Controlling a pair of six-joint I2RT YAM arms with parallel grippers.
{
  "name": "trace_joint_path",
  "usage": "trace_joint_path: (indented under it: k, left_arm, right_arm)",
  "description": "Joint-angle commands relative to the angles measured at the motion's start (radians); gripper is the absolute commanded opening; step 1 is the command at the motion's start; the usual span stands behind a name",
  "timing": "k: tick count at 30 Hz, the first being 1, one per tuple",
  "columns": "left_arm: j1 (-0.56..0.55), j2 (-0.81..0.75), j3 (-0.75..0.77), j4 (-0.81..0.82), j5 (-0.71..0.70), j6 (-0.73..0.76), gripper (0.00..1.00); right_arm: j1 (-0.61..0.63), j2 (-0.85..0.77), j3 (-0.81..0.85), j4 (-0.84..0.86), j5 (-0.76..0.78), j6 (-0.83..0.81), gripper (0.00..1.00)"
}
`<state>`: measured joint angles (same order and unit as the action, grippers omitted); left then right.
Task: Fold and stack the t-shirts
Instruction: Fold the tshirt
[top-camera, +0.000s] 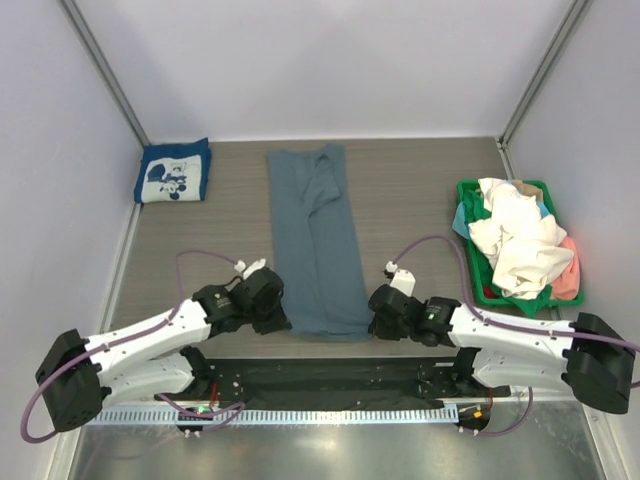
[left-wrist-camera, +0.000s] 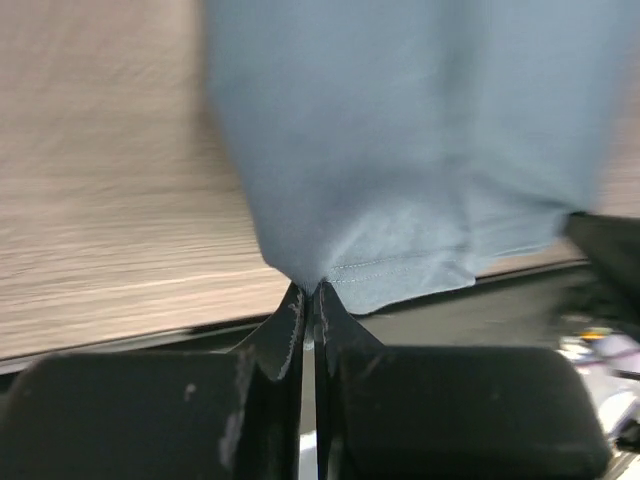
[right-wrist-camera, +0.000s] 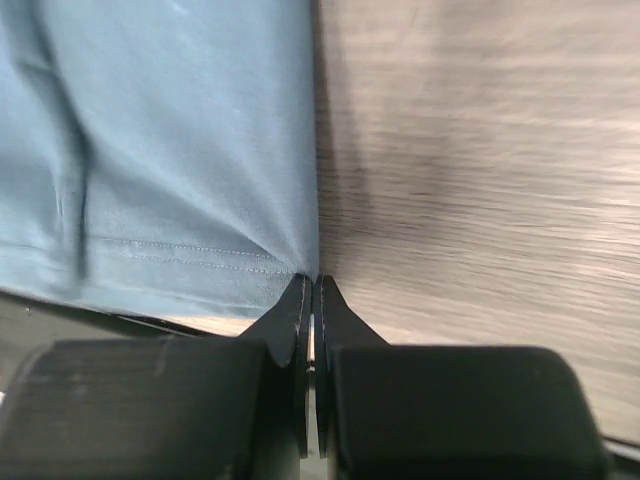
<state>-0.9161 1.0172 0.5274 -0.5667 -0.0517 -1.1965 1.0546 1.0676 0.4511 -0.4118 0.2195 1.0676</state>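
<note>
A slate-blue t-shirt (top-camera: 316, 240), folded lengthwise into a long strip, lies down the middle of the table. My left gripper (top-camera: 283, 318) is shut on its near left hem corner, seen in the left wrist view (left-wrist-camera: 310, 288) with the cloth (left-wrist-camera: 400, 150) bunched at the tips. My right gripper (top-camera: 374, 322) is shut on the near right hem corner, seen in the right wrist view (right-wrist-camera: 312, 280) beside the shirt (right-wrist-camera: 170, 150). A folded navy t-shirt with a white cartoon print (top-camera: 173, 172) lies at the far left.
A green plastic basket (top-camera: 472, 200) at the right holds several crumpled shirts, white (top-camera: 520, 245), pink (top-camera: 568, 275) and teal. Grey walls close the table at the back and sides. A black strip (top-camera: 320, 380) runs along the near edge between the arm bases.
</note>
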Motion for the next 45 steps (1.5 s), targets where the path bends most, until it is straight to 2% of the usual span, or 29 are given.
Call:
trace_joint_path:
  k: [1, 3, 6, 9, 12, 18, 28, 33, 45]
  left_arm:
    - [-0.003, -0.008, 0.169, -0.108, -0.121, 0.047, 0.0]
    - [-0.001, 0.033, 0.28, -0.163, -0.17, 0.081, 0.0]
    - [0.022, 0.122, 0.431, -0.229, -0.22, 0.153, 0.0]
    - [0.077, 0.181, 0.509, -0.237, -0.232, 0.236, 0.0]
    - [0.192, 0.253, 0.585, -0.22, -0.199, 0.308, 0.0]
    - [0.335, 0.354, 0.692, -0.148, -0.145, 0.454, 0.0]
    - [0.465, 0.598, 0.829, -0.081, -0.099, 0.541, 0.0]
    - [0.513, 0.713, 0.895, -0.073, -0.063, 0.555, 0.0]
    - [0.545, 0.866, 0.993, -0.078, -0.056, 0.56, 0.0]
  right_arm:
    - [-0.002, -0.069, 0.145, -0.192, 0.155, -0.063, 0.01]
    - [-0.033, -0.058, 0.202, -0.225, 0.162, -0.137, 0.01]
    - [-0.16, -0.006, 0.305, -0.231, 0.106, -0.234, 0.01]
    - [-0.272, 0.066, 0.417, -0.226, 0.086, -0.363, 0.01]
    - [-0.356, 0.175, 0.581, -0.219, 0.067, -0.469, 0.01]
    - [-0.488, 0.415, 0.77, -0.177, -0.005, -0.58, 0.01]
    - [-0.596, 0.724, 1.058, -0.162, -0.115, -0.64, 0.01]
    - [-0.63, 0.816, 1.141, -0.162, -0.149, -0.643, 0.01]
    - [-0.648, 1.003, 1.262, -0.16, -0.177, -0.64, 0.01]
